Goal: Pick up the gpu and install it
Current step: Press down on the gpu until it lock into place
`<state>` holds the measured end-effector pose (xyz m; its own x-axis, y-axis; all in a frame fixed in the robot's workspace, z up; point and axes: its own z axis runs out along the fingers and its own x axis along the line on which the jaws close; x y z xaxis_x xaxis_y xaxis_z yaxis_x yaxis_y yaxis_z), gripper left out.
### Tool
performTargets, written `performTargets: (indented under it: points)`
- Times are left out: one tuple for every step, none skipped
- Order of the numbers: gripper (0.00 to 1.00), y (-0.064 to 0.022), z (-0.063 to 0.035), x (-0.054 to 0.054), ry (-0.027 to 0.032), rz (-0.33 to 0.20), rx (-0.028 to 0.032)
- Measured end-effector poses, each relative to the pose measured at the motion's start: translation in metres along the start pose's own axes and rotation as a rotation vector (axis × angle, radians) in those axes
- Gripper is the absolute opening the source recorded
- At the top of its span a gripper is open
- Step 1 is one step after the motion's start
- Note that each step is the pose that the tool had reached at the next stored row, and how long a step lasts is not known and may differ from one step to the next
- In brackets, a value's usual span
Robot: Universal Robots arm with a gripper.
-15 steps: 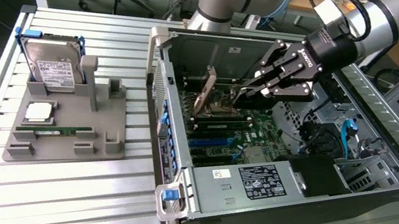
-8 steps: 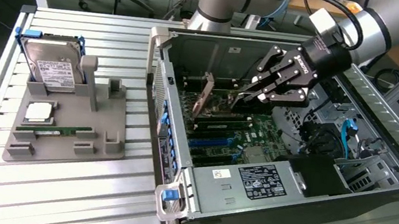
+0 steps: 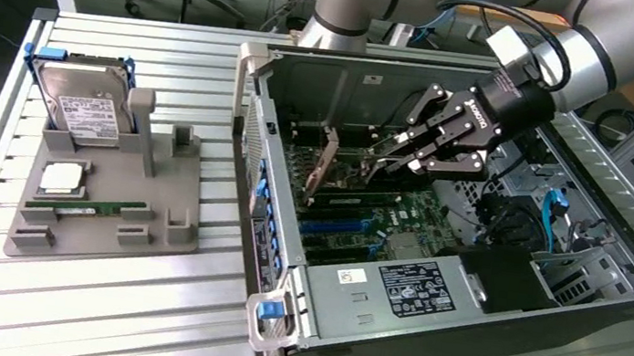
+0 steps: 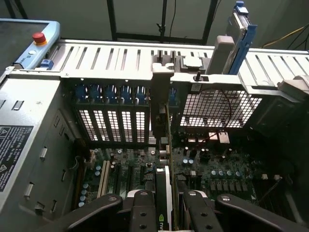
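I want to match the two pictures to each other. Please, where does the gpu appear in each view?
Exterior view: the gpu stands on edge inside the open computer case, by its perforated wall, held between the end effector fingers.
Wrist view: the gpu runs up the middle, from between the end effector fingers to the perforated wall.
Shared landmark: the power supply.
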<state>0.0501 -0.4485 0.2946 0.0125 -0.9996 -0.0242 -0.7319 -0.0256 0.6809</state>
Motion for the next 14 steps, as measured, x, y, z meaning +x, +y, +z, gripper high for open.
performTargets:
  points:
    - [0.27, -0.0018, 0.0023, 0.000, -0.0042, 0.004, 0.0001]
    - [0.27, -0.0030, 0.0037, 0.000, -0.0081, 0.009, 0.0002]
    - [0.27, -0.0042, 0.0051, 0.000, -0.0135, 0.015, 0.0004]
    - [0.27, -0.0055, 0.0065, 0.000, -0.0212, 0.023, 0.0006]
    - [0.27, -0.0059, 0.0070, 0.000, -0.0244, 0.027, 0.0007]
    - [0.27, -0.0061, 0.0072, 0.001, -0.0252, 0.029, 0.0008]
    - [0.27, -0.0061, 0.0073, 0.001, -0.0235, 0.031, 0.0009]
    - [0.27, -0.0061, 0.0076, 0.002, -0.0204, 0.034, 0.0009]
    - [0.27, -0.0069, 0.0092, 0.003, -0.0190, 0.036, 0.0009]
    - [0.27, -0.0075, 0.0104, 0.003, -0.0186, 0.036, 0.0009]
    - [0.27, -0.0082, 0.0114, 0.003, -0.0184, 0.036, 0.0009]
    - [0.27, -0.0090, 0.0123, 0.003, -0.0185, 0.036, 0.0009]
    - [0.27, -0.0098, 0.0132, 0.003, -0.0188, 0.036, 0.0009]
    - [0.27, -0.0107, 0.0142, 0.003, -0.0189, 0.037, 0.0009]
